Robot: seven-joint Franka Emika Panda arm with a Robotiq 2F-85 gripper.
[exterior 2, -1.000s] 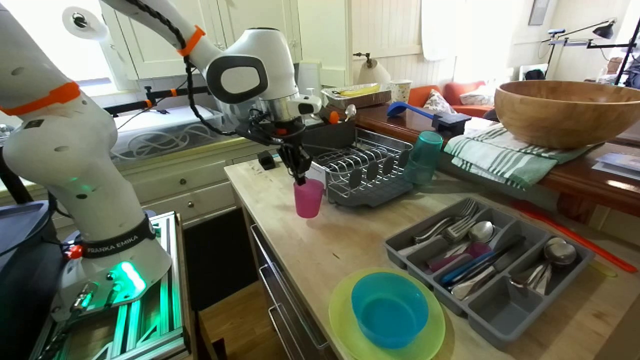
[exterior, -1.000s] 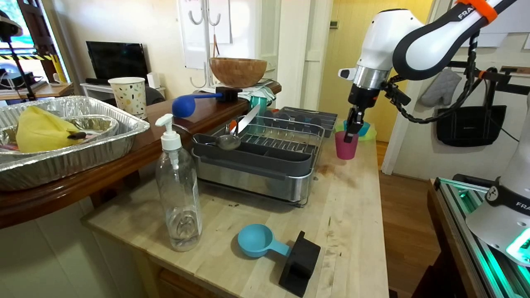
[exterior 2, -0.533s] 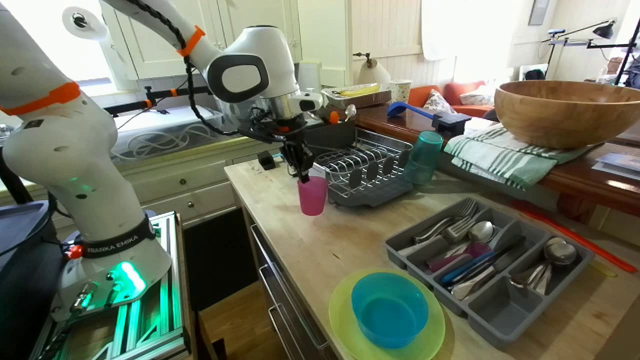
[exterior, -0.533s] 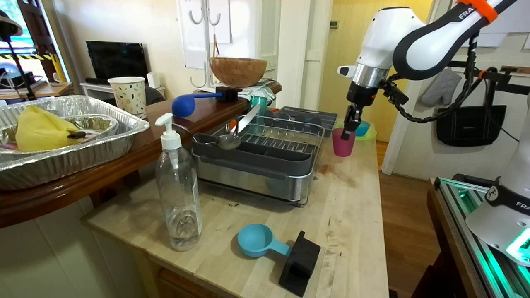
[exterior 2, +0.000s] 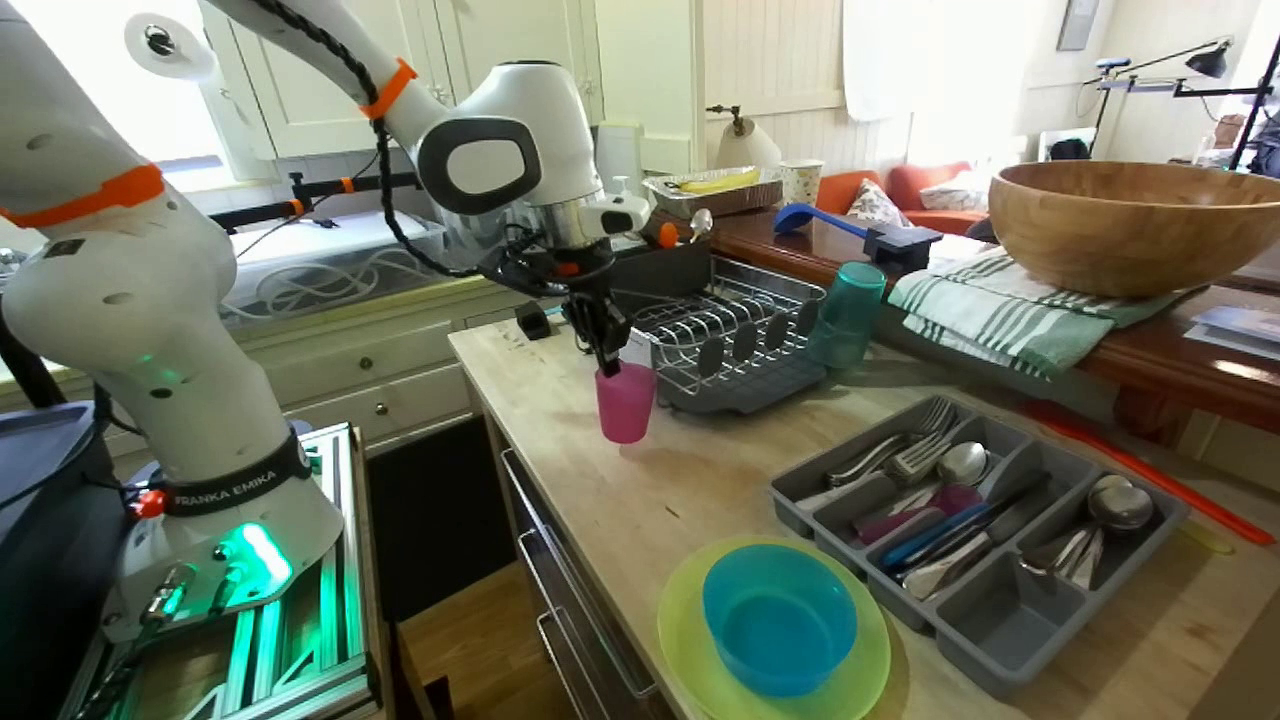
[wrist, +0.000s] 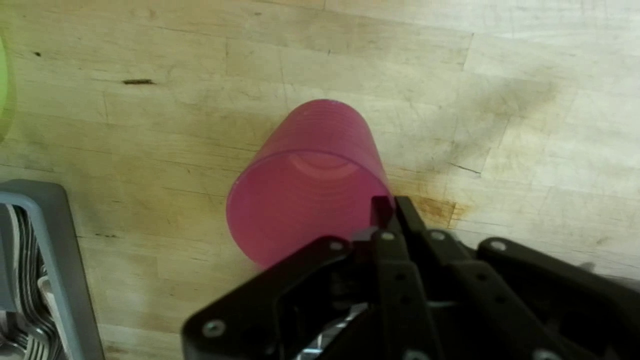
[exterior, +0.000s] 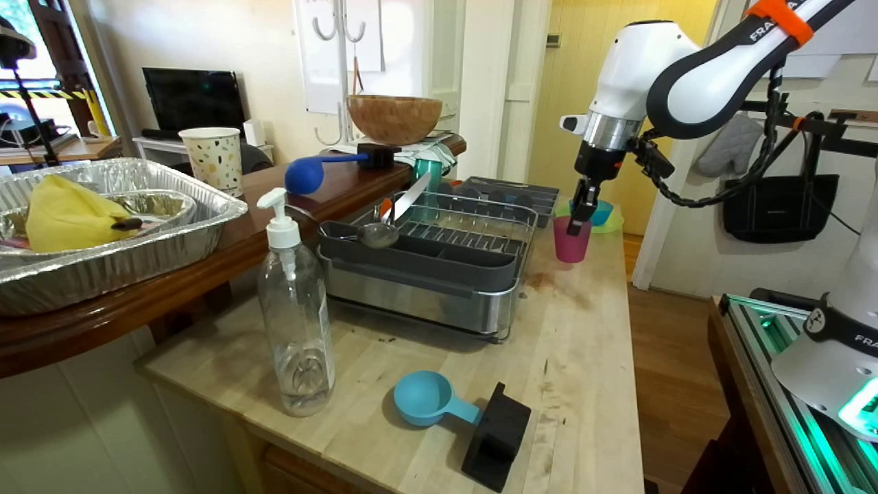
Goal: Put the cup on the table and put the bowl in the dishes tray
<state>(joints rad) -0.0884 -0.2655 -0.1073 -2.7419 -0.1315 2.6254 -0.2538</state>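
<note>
The pink cup [exterior: 572,245] is upright in an exterior view [exterior 2: 626,405], beside the dish rack. My gripper [exterior 2: 608,370] is shut on the cup's rim, one finger inside the wall and one outside. In the wrist view the gripper [wrist: 394,202] pinches the right side of the cup [wrist: 305,210]. The cup's base is very close to the table [exterior 2: 640,510]; I cannot tell if it touches. The light-blue bowl [exterior 2: 780,630] sits on a yellow-green plate [exterior 2: 868,660]. The grey dishes tray [exterior: 418,312] stands against the raised counter.
A grey cutlery tray [exterior 2: 960,655] lies near the plate. A teal tumbler [exterior 2: 850,310] stands behind the rack. A clear pump bottle [exterior: 298,350] and a blue scoop with a black block [exterior: 423,398] are at the table's opposite end. A wooden bowl [exterior 2: 1130,235] sits on the counter.
The gripper and cup rose slightly and shifted toward the rack, then came down lower toward the table. The cup stays in the grip. The bowl has not moved.
</note>
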